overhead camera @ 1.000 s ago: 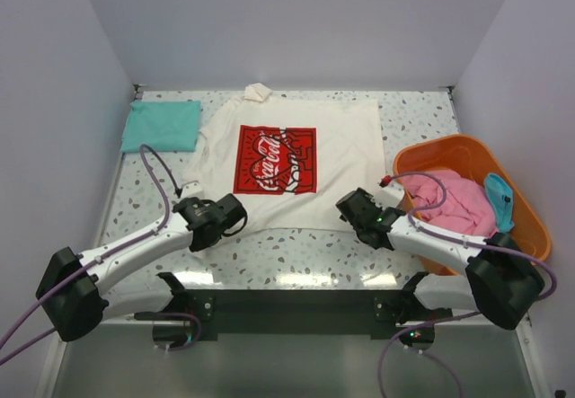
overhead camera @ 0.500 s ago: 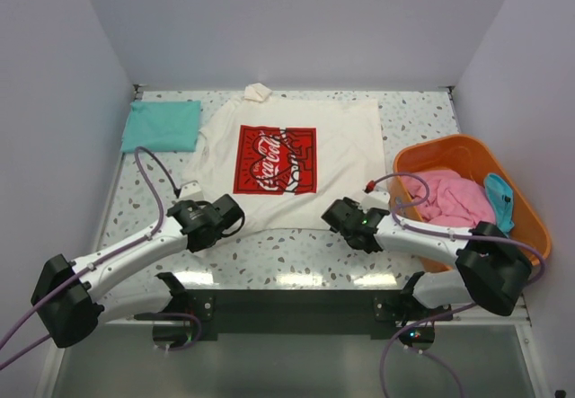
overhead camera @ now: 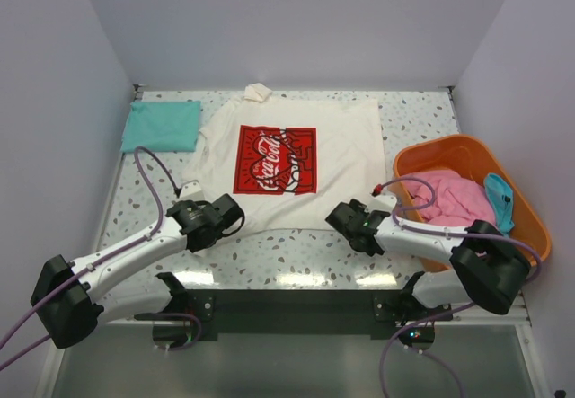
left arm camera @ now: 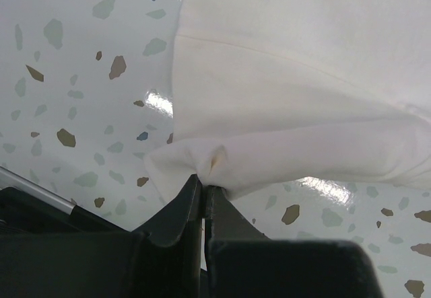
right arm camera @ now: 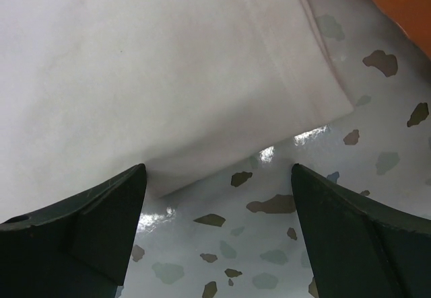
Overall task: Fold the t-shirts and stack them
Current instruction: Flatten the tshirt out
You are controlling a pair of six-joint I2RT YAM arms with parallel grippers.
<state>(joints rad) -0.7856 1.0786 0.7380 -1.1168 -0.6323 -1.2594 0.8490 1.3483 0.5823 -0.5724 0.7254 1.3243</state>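
Observation:
The cream t-shirt [overhead camera: 305, 160] with a red square print lies spread flat in the middle of the table. My left gripper [overhead camera: 235, 214] is shut on its near-left hem corner [left arm camera: 202, 163], pinching a small fold of cloth. My right gripper [overhead camera: 337, 216] is open, its fingers [right arm camera: 101, 217] straddling the shirt's near hem just left of its near-right corner [right arm camera: 316, 103]. A folded teal t-shirt [overhead camera: 162, 125] lies at the back left. A pink t-shirt [overhead camera: 460, 202] and a blue one [overhead camera: 499, 200] lie in the orange basket.
The orange plastic basket [overhead camera: 530, 227] stands at the right edge, close to my right arm. White walls close in the table on three sides. A purple cable loops over the basket's near rim.
My right gripper has moved left and nearer along the shirt's near hem, then edged back slightly. My left gripper has stayed at the near-left corner.

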